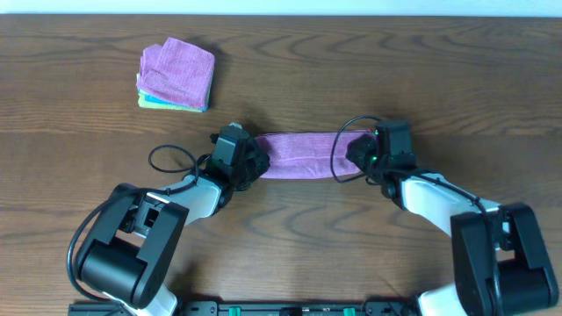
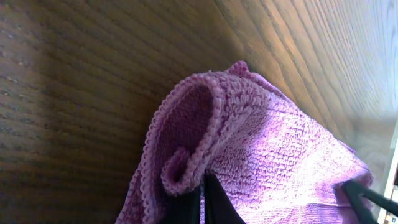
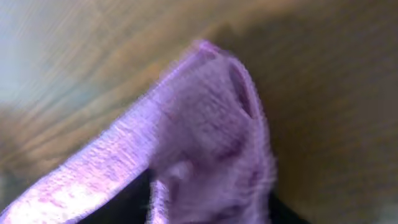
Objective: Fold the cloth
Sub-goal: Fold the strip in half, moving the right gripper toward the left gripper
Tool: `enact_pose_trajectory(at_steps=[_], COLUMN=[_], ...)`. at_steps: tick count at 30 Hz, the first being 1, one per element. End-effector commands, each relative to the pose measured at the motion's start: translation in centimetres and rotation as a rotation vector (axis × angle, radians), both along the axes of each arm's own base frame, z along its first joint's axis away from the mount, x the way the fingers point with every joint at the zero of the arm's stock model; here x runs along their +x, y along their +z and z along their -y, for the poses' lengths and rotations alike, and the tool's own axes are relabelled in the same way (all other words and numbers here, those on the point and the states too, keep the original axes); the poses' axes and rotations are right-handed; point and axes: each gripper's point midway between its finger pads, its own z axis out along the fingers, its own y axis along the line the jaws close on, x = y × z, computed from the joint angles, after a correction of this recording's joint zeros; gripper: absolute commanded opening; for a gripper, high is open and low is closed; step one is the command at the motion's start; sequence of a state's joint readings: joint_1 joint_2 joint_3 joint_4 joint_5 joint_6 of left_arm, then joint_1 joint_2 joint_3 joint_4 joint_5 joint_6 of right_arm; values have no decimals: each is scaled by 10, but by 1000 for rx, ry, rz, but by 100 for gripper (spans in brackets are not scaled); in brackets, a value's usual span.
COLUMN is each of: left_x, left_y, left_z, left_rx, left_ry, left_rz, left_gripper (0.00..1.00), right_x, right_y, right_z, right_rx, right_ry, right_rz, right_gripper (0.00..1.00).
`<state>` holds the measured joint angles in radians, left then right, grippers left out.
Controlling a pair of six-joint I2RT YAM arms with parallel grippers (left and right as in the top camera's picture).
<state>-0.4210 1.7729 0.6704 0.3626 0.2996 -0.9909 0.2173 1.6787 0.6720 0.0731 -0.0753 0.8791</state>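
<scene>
here we see the purple cloth (image 1: 303,155) lying as a narrow band on the table (image 1: 439,70), between our two arms. our left tool (image 1: 258,164) is pinched tight on its left end. our right tool (image 1: 356,151) sits at its right end, too blurred to tell its opening. a stack of folded cloths (image 1: 176,76) lies far left.

A robot lab bench: plain wood-grain table (image 1: 421,79), left arm (image 1: 132,241) and right arm (image 1: 492,246) at its near edge.
</scene>
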Motion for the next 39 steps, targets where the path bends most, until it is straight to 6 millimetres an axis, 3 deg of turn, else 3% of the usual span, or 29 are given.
enact_pose_trajectory(at_steps=[1,4,8,13,16,19,29,39], left_x=[4,4,3,2,2,1,-2,4], left_y=[-4,-4,-6,-6,-6,-6,-4,15], left_z=[-3,-3,-4,-3,-3,-2,4,0], left_rx=[25,26,36,35,34,31,23,9], left_ry=[8,8,-2,-4,-5,-9,-72,-126], left_rz=[1,1,1,-4,-3,-4,9,70], left_gripper=[6,6,6,6,6,6,6,6], right_x=[-26,-28,-28,-27,-29,-31,-41,-26], right_y=[-32,-32,-20,15,41,52,62,102], right_z=[1,4,5,1,-13,-25,-64,-98], right_rx=[-46,-61,-104,-138,-153,-156,-197,-208], right_ry=[38,48,120,197,266,309,416,456], right_rz=[-107,-111,-81,6,79,121,170,284], right_gripper=[15,1,1,1,1,1,1,1])
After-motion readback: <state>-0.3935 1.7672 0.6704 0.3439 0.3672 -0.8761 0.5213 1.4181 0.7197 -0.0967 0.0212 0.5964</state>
